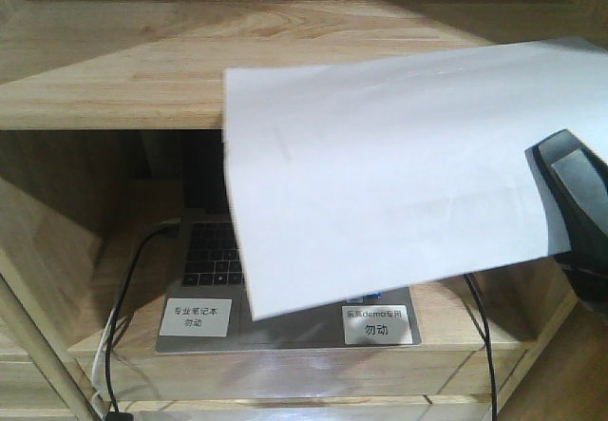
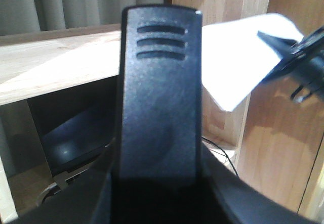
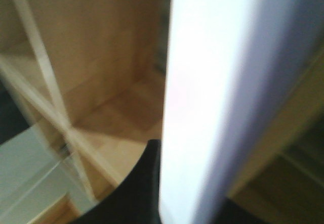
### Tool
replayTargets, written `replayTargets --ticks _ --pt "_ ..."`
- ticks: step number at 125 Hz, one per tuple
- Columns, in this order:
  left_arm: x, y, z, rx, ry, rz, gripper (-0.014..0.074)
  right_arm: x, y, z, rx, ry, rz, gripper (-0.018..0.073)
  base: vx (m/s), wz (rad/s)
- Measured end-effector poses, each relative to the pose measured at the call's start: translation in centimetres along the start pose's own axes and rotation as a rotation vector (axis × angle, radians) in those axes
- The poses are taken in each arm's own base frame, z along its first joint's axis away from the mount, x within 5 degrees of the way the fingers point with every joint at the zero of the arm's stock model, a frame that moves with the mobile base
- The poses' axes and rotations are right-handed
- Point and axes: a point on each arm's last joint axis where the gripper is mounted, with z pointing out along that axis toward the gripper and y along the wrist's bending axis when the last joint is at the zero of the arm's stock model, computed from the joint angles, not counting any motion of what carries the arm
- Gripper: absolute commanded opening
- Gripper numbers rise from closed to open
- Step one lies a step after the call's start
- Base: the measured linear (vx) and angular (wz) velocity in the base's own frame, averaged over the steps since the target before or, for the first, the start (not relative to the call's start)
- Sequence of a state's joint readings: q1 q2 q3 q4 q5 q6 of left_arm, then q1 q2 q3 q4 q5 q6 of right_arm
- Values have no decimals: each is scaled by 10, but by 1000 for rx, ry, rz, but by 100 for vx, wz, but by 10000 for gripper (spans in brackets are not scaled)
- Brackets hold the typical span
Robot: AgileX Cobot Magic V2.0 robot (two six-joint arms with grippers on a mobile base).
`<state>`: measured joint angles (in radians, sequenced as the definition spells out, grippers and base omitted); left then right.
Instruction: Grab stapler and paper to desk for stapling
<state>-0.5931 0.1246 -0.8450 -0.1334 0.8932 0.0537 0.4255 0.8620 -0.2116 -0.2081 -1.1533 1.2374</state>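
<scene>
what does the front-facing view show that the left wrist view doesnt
Only the front-facing view: the laptop keyboard on the lower shelf, with two white labels below it, and a black cable beside it.

Only the left wrist view: a grey curtain behind the shelving, and a black ridged piece right against the lens; I cannot tell whether it is the stapler.

Both: the paper held in the air by the right gripper, in front of the wooden shelf.
</scene>
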Motion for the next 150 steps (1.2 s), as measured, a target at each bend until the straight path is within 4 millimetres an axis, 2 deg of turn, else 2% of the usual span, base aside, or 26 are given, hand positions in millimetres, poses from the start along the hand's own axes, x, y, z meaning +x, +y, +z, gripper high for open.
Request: replayTargets --ticks 17,44,95,150 --pt "0 0 0 0 0 0 -6 -5 17 0 -80 -7 -26 -7 0 0" --pt "0 0 0 0 0 0 -6 -24 39 -12 -168 -169 14 -7 0 0" --pt "0 0 0 0 0 0 -6 -47 60 -34 -232 -346 -27 -7 0 0" --pt "0 0 0 0 0 0 -6 -43 73 -48 -205 -318 -109 -7 0 0"
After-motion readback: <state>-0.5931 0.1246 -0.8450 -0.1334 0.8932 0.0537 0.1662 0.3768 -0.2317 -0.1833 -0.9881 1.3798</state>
